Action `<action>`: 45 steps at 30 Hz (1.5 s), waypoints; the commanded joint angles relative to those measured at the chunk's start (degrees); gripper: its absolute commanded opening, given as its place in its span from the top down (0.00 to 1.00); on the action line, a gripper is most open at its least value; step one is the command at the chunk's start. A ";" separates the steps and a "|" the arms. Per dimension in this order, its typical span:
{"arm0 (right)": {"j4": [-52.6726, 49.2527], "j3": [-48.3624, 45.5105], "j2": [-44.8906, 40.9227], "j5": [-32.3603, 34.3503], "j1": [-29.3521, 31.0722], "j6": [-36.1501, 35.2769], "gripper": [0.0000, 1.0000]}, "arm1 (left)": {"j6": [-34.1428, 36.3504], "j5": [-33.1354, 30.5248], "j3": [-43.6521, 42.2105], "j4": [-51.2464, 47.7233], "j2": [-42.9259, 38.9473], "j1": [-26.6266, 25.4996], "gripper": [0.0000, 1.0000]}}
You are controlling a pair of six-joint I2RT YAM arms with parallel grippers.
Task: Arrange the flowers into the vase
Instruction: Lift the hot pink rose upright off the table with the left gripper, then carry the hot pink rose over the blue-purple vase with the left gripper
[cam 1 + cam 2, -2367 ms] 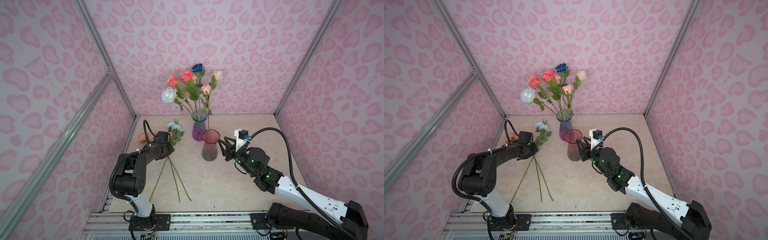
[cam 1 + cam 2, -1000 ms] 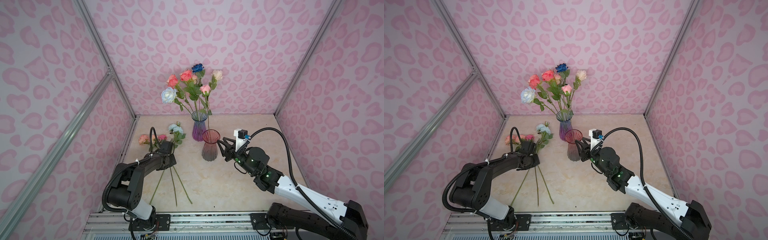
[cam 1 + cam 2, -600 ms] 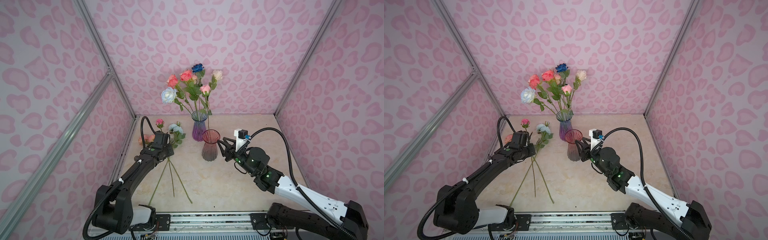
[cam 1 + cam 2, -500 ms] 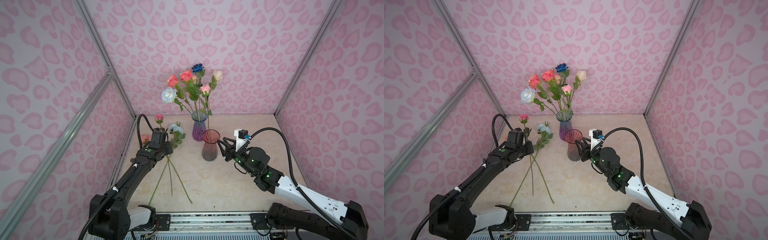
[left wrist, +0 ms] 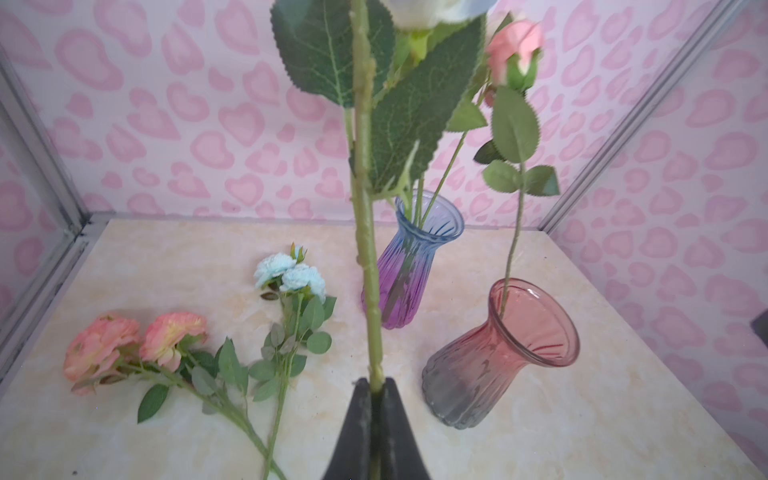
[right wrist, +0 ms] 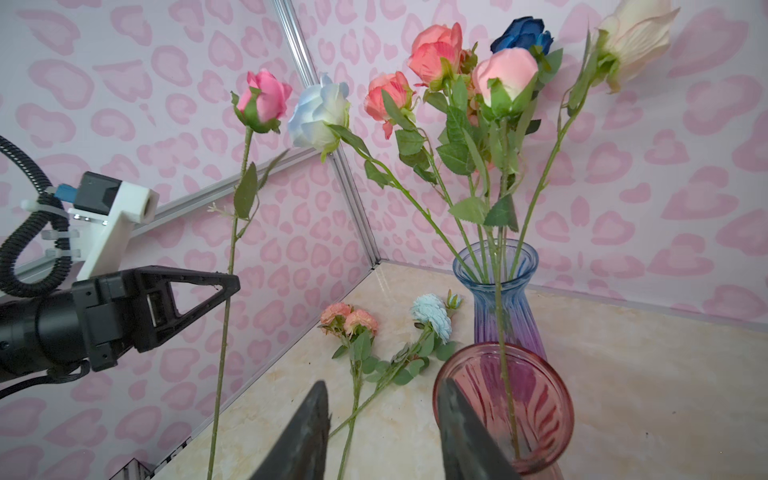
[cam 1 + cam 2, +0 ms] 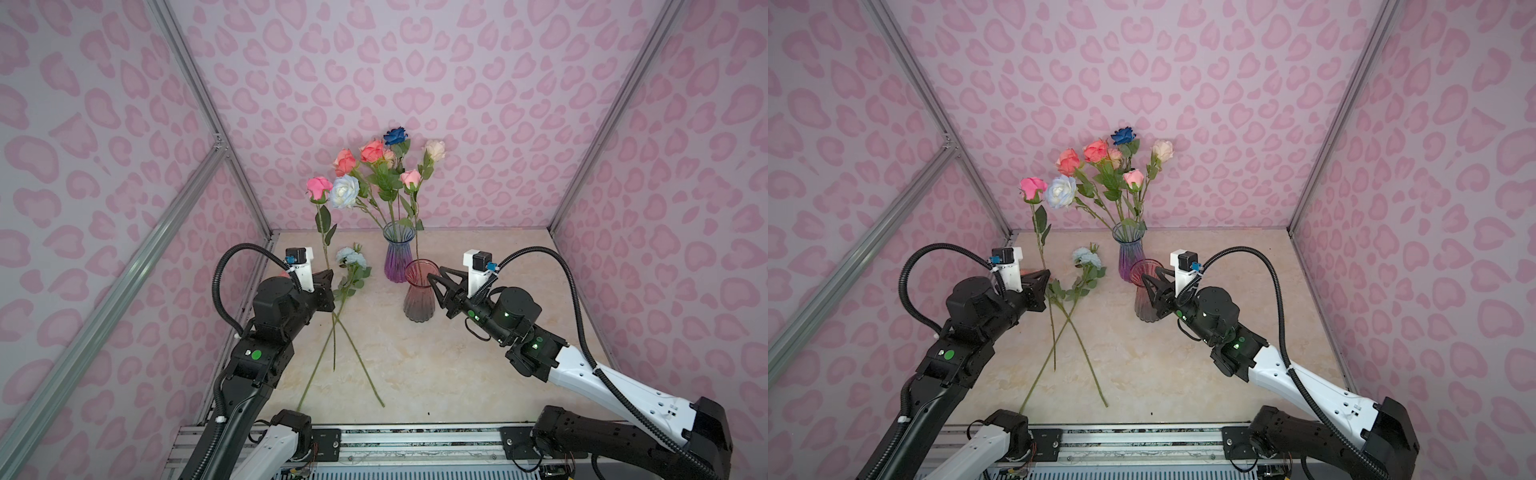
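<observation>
While the left gripper (image 7: 330,274) stands clamped on the knobbly green stem of the pink rose (image 7: 319,189), holding it upright with the cloth head high, the red vase (image 7: 417,296) lies to its right, so I judge the stem's lower end must go there. That ribbed, flared glass vase holds one thin stem. The right gripper (image 7: 435,274), jaws apart and empty, sits just beside its rim.

Two vases (image 7: 398,259), two grippers (image 7: 435,277), ten flowers (image 7: 345,191).

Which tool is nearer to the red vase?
Right. The right tool is beside the rim of the red vase; the left tool, shut on the pink rose, is well apart.
</observation>
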 commanded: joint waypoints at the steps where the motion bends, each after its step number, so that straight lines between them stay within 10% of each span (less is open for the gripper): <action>1: 0.26 1.66 0.69 -2.16 0.12 -1.61 0.56 | 2.66 2.84 -1.18 5.08 -2.97 -0.01 0.97; 11: -1.70 7.01 2.57 -5.17 1.46 -2.55 0.55 | 3.31 2.61 -2.70 2.60 -14.35 -0.07 0.97; 23: -3.40 7.19 0.87 1.39 1.05 -6.77 0.53 | 2.07 11.76 9.66 13.55 -3.93 -1.18 0.97; 32: 1.73 -2.28 -4.25 10.07 0.27 -13.54 0.51 | 8.49 5.64 13.58 24.25 6.73 -15.84 0.97; 45: 5.33 -14.02 -12.51 12.18 -12.01 -5.32 0.51 | 18.51 -6.50 16.55 43.22 25.34 -30.49 0.97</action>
